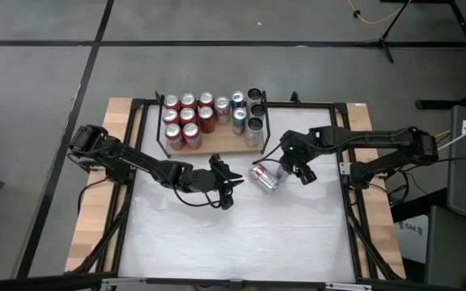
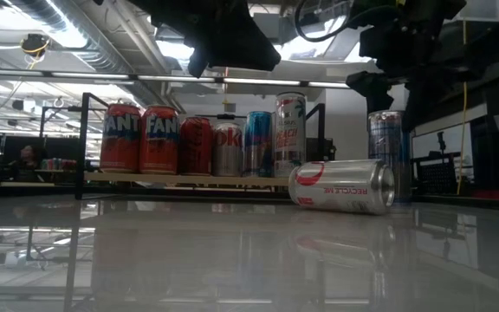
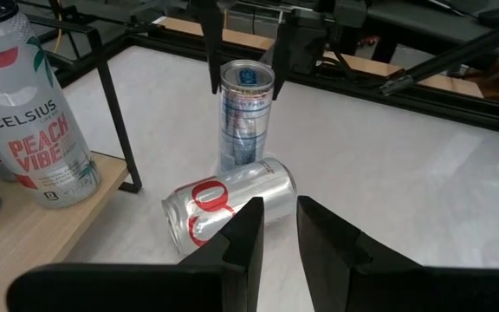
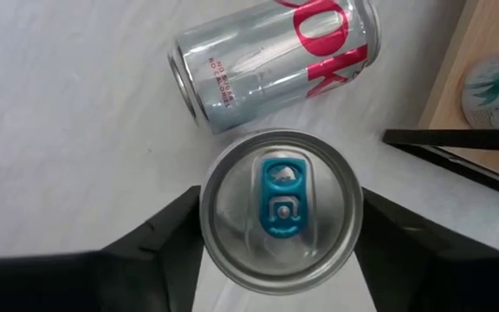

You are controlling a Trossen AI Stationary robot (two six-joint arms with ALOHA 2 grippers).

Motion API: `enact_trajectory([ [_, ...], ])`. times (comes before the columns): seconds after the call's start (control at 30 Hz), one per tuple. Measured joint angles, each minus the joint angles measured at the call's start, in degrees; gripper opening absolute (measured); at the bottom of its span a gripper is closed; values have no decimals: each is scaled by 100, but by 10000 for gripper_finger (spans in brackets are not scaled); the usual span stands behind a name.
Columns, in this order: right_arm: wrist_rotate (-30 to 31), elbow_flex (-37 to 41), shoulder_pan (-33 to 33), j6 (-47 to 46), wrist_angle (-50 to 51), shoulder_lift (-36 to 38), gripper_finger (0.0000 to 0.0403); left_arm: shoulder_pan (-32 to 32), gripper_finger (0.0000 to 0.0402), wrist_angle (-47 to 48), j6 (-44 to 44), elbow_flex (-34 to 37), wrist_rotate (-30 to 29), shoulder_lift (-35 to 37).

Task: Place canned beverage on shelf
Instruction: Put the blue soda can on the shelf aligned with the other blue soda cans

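The shelf (image 1: 217, 148), a wooden board with black rails, sits at the table's far middle and carries several upright cans (image 1: 188, 120). Just right of it a slim blue-and-silver can (image 3: 244, 121) stands upright on the white tabletop. My right gripper (image 4: 281, 206) is over it from above, shut on its top. A silver can with red lettering (image 1: 264, 178) lies on its side beside the slim can. My left gripper (image 3: 277, 238) hovers left of the lying can, clear of it. Its fingers stand a narrow gap apart with nothing between them. My right gripper pinches the slim can between its two fingers at the top rim (image 4: 213, 221), one finger (image 4: 171, 238) on each opposite side. The fingers come steeply from above and reach only the can's uppermost part. The can stands upright with its base (image 2: 389, 198) on the tabletop.
The lying silver can (image 2: 340, 186) rests right next to the slim can's base, its open end toward the right. A tall Celsius can (image 3: 37, 121) stands at the shelf's right end. Black frame rails (image 1: 342, 145) border the table. Bare tabletop (image 1: 233, 242) spreads toward the near edge.
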State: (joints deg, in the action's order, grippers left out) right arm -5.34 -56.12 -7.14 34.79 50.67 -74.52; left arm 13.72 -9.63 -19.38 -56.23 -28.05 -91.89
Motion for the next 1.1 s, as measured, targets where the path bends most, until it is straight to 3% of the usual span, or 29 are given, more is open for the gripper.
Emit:
enact_trajectory([
  [0.2, 122, -1, 0, -182, 16, 2, 233, 0, 64, 0, 0, 0, 0, 0],
  [0.47, 876, -9, 2, -1110, 113, 17, 236, 0, 64, 0, 2, 0, 0, 0],
  [1.1, 1705, 7, -4, -6262, 214, 7, 238, 2, 64, 13, 50, 0, 2, 0],
])
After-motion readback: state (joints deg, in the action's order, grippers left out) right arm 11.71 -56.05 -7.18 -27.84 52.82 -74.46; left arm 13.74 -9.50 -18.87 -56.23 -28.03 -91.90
